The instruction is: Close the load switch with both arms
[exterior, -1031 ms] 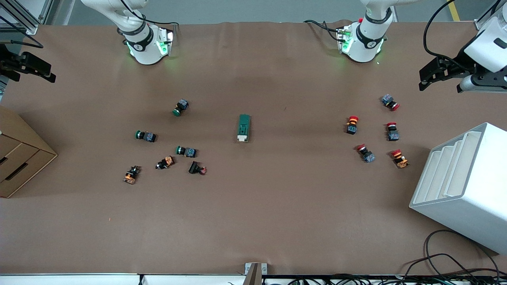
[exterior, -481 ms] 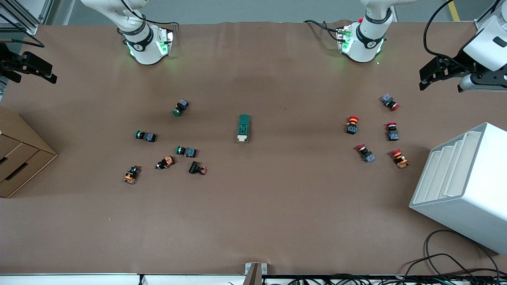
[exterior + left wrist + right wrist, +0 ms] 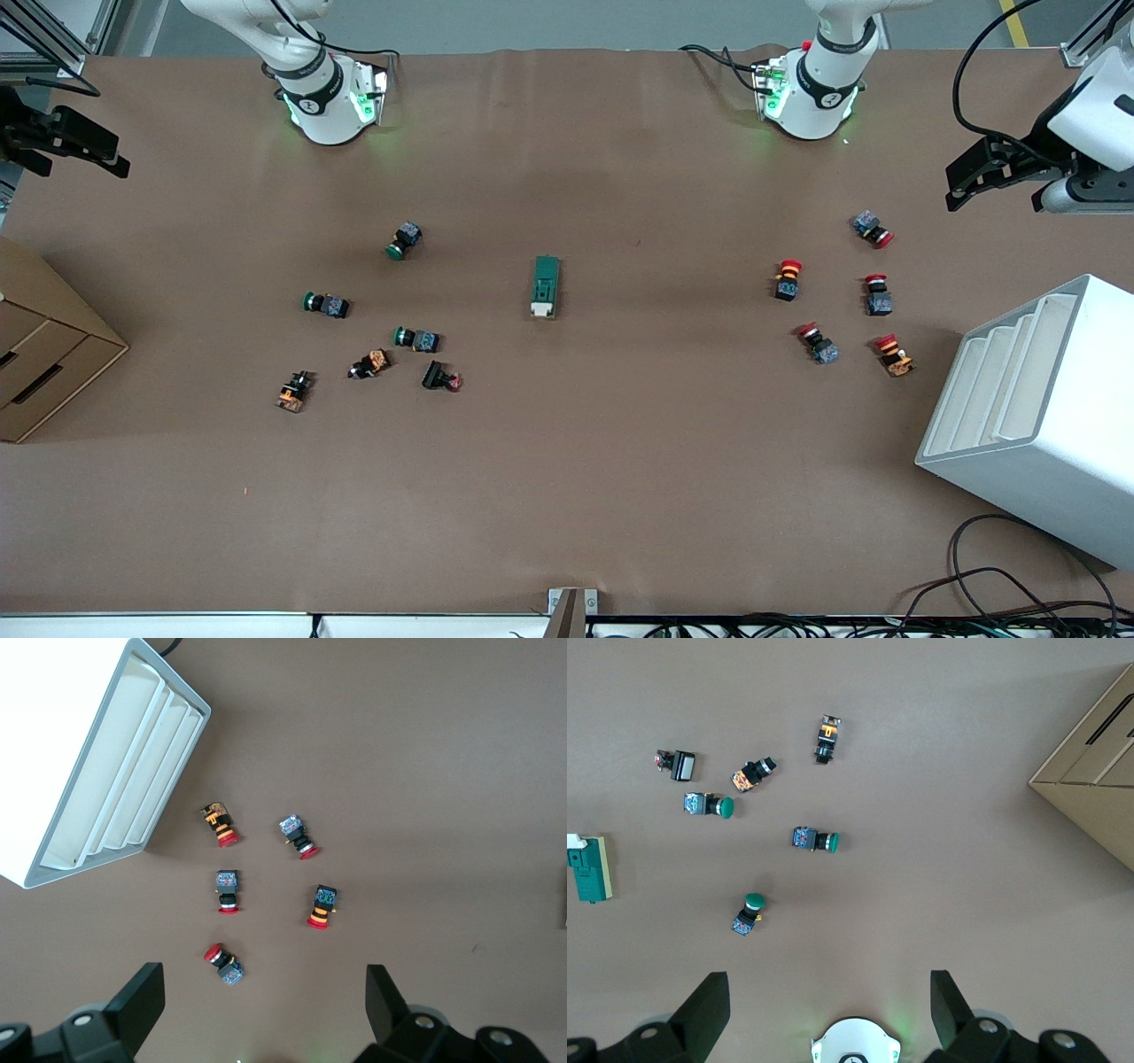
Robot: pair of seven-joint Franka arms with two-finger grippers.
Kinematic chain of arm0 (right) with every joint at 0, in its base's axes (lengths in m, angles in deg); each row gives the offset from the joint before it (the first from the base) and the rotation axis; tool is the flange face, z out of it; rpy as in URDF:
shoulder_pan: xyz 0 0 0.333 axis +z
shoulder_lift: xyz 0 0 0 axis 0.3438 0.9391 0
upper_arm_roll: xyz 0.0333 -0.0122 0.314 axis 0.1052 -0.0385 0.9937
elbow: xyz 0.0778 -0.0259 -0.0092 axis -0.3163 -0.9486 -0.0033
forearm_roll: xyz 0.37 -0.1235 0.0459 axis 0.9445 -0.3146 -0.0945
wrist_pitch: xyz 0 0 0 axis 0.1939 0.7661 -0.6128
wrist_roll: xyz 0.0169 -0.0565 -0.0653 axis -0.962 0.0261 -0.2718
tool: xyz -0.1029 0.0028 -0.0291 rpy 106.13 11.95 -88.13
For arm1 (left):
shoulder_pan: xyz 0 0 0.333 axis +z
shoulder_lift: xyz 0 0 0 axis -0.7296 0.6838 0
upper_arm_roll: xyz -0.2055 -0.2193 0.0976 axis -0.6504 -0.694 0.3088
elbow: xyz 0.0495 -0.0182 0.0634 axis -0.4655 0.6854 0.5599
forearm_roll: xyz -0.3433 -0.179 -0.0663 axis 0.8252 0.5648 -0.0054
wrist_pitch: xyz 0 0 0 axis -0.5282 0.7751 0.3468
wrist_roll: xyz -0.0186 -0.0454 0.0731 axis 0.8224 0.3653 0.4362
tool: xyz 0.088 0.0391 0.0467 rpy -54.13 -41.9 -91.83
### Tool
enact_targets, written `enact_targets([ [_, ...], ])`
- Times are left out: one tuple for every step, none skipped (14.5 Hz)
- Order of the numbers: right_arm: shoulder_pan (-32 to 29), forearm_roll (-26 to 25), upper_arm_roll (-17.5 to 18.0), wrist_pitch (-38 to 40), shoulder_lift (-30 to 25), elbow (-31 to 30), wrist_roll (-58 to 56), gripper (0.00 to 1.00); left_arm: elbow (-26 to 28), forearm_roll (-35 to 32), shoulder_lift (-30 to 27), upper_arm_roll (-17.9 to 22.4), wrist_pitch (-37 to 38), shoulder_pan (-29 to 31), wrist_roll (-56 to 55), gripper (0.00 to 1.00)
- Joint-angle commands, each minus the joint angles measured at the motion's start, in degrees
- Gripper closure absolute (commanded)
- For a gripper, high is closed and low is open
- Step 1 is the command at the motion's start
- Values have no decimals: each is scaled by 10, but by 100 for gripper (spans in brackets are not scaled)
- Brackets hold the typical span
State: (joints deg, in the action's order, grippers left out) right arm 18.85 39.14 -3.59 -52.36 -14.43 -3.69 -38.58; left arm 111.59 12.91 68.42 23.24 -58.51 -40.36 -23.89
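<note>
Load switch (image 3: 545, 286) lying untouched at mid-desk; left gripper (image 3: 983, 173) and right gripper (image 3: 66, 146), both with fingers spread, hover over opposite end edges, so a one-sided approach could likely push the loose block askew.

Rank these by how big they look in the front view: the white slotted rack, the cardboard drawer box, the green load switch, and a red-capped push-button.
1. White slotted rack, largest.
2. Cardboard drawer box, though the picture's edge cuts it off.
3. Load switch.
4. Red-capped push-button, smallest.
</note>
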Motion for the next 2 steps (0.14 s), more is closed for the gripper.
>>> enact_targets([
  [2, 7, 0, -16, -19, -23, 4, 0, -13, -10, 6, -6, 2, 4, -7, 0],
  [3, 7, 0, -16, -20, -23, 4, 0, -13, -10, 6, -6, 2, 4, -6, 0],
])
